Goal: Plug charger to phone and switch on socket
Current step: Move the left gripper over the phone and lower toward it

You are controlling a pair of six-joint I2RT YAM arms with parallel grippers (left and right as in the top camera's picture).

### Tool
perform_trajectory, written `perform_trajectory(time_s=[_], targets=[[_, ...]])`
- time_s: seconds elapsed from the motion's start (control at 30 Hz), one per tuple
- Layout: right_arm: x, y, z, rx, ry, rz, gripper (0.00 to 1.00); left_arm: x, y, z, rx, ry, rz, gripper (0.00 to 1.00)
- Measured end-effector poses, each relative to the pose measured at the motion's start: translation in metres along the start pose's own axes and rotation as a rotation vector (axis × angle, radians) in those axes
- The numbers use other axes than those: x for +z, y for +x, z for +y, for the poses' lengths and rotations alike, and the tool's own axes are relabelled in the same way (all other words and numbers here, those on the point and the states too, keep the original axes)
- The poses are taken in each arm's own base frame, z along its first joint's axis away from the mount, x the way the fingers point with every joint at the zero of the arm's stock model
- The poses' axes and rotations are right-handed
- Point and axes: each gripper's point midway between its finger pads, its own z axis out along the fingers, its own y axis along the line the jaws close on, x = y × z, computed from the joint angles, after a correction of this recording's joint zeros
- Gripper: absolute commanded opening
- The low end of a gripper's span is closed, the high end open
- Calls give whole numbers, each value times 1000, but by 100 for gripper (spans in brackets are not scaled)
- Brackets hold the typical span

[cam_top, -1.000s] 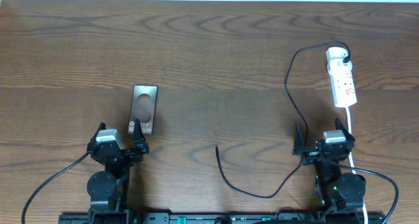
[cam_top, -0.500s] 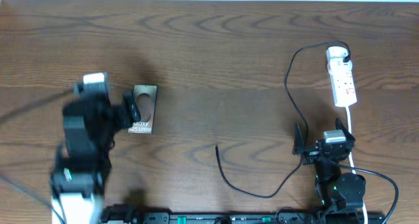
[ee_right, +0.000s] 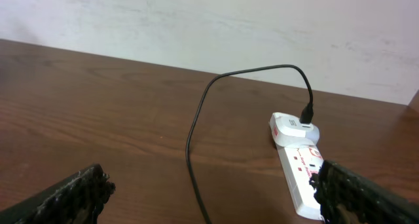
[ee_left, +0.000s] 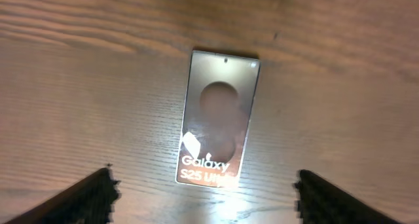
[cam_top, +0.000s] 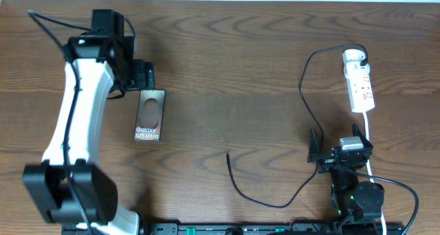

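Flat dark rectangular phone (cam_top: 149,115) with glossy brown-black face and white Galaxy lettering, lying face up at about 9 o'clock on the brown wood-grain table (cam_top: 240,49), lettered end toward 6 o'clock. Left gripper (ee_left: 204,178) hanging above it, black fingers spread wide to either side of the lettered end, touching nothing, holding nothing. Long thin black charger cable (cam_top: 302,97) looping across the 3 to 5 o'clock part of the table, its small connector tip (cam_top: 228,154) loose on the wood near 6 o'clock, well apart from the phone and at 4 o'clock from it. White rounded plug adapter (cam_top: 353,56) at the cable's other end, already seated in the 12 o'clock end of the white elongated power strip (cam_top: 361,89) at 2 o'clock. Right gripper (ee_right: 213,177) raised at 5 o'clock, just beside the strip's white cord (cam_top: 367,128), fingers spread wide and empty. Red switch marks on the strip too small to read as on or off. By the look of it, barely begun: adapter in place, but connector not yet picked up or pushed into the phone, and switch apparently not yet pressed
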Motion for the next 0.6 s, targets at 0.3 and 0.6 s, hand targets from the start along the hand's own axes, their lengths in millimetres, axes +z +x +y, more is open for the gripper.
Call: perform_trajectory(time_s=[0.3, 0.6], targets=[[0, 0, 0, 0, 0, 0, 99, 28, 5, 0, 0, -1, 83, 99], [0, 0, 0, 0, 0, 0, 99, 35, 11, -3, 0, 18, 100, 100]])
